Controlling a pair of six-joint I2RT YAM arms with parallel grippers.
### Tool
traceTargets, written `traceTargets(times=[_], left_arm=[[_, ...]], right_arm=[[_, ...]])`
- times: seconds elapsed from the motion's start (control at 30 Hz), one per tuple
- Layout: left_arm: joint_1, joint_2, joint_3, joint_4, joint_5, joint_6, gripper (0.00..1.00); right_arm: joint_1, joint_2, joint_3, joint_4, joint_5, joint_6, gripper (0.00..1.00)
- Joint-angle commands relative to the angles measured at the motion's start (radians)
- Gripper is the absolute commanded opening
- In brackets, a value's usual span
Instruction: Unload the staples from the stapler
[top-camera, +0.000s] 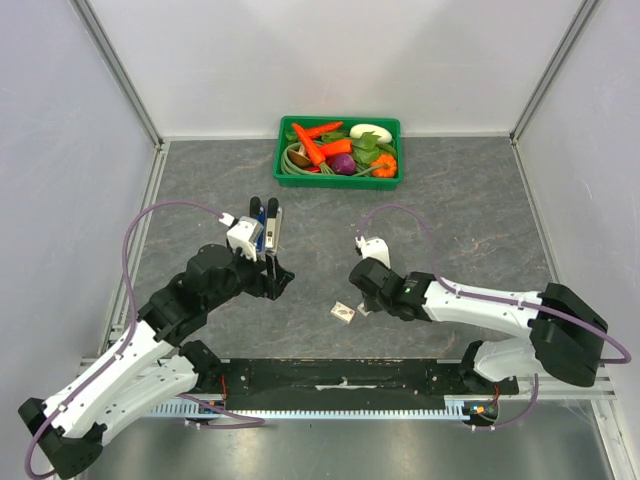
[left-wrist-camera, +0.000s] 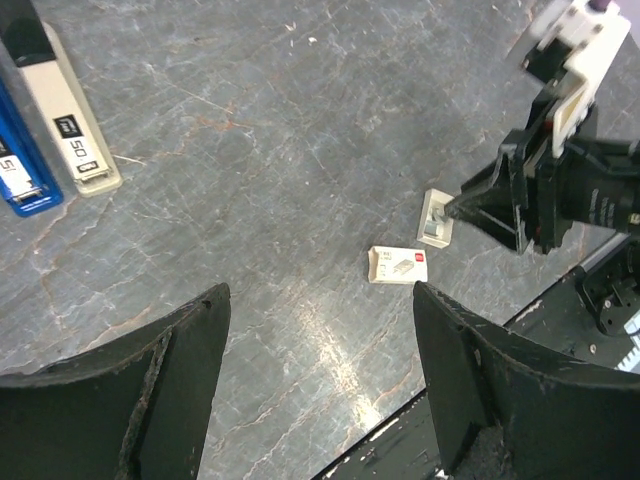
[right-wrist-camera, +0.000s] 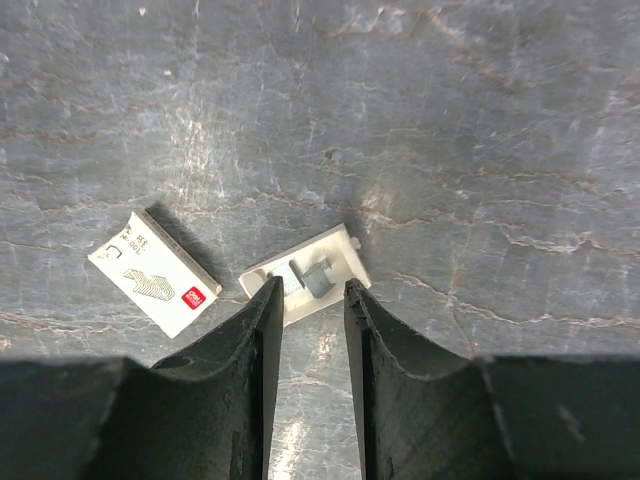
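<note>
The stapler (left-wrist-camera: 66, 112), cream-white with black parts, lies shut on the table at the top left of the left wrist view, next to a blue stapler (left-wrist-camera: 22, 165). Seen from above, the stapler (top-camera: 274, 228) lies just beyond my left gripper (top-camera: 280, 272). That gripper (left-wrist-camera: 320, 300) is wide open over bare table. A small white tray (right-wrist-camera: 335, 252) holds grey staples (right-wrist-camera: 318, 276). My right gripper (right-wrist-camera: 306, 292) is open, its tips at the tray's near edge with nothing between them. A white staple box (right-wrist-camera: 155, 272) lies left of the tray.
A green bin (top-camera: 286, 134) of toy vegetables stands at the back middle of the table. The black base rail (top-camera: 340, 375) runs along the near edge. In the left wrist view the right gripper (left-wrist-camera: 455, 210) stands over the tray (left-wrist-camera: 436, 220), by the staple box (left-wrist-camera: 398, 265).
</note>
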Motion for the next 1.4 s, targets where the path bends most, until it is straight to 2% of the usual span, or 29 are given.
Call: traceTargets(times=[0.0,0.17,0.4,0.63,1.07,1.37], left_arm=[[-0.005,0.049,-0.018,0.073,0.074,-0.027,0.8],[-0.007,0.117,-0.031,0.116,0.112,-0.05,0.79],[-0.007,0.218,-0.093,0.208,0.143,-0.098,0.78],[-0.01,0.305,-0.141,0.318,0.171,-0.141,0.77],[-0.02,0.416,-0.143,0.407,0.195,-0.16,0.76],[-0.024,0.454,-0.158,0.447,0.191,-0.159,0.76]], right_arm=[[-0.031,-0.057,0.032,-0.033,0.045,-0.027,0.38],[-0.084,-0.072,0.006,-0.024,0.019,-0.06,0.38],[-0.144,-0.037,-0.019,0.034,-0.106,-0.123,0.35],[-0.178,0.001,-0.028,0.083,-0.19,-0.155,0.28],[-0.18,0.036,-0.054,0.112,-0.228,-0.158,0.27],[-0.18,0.027,-0.069,0.112,-0.23,-0.151,0.21]])
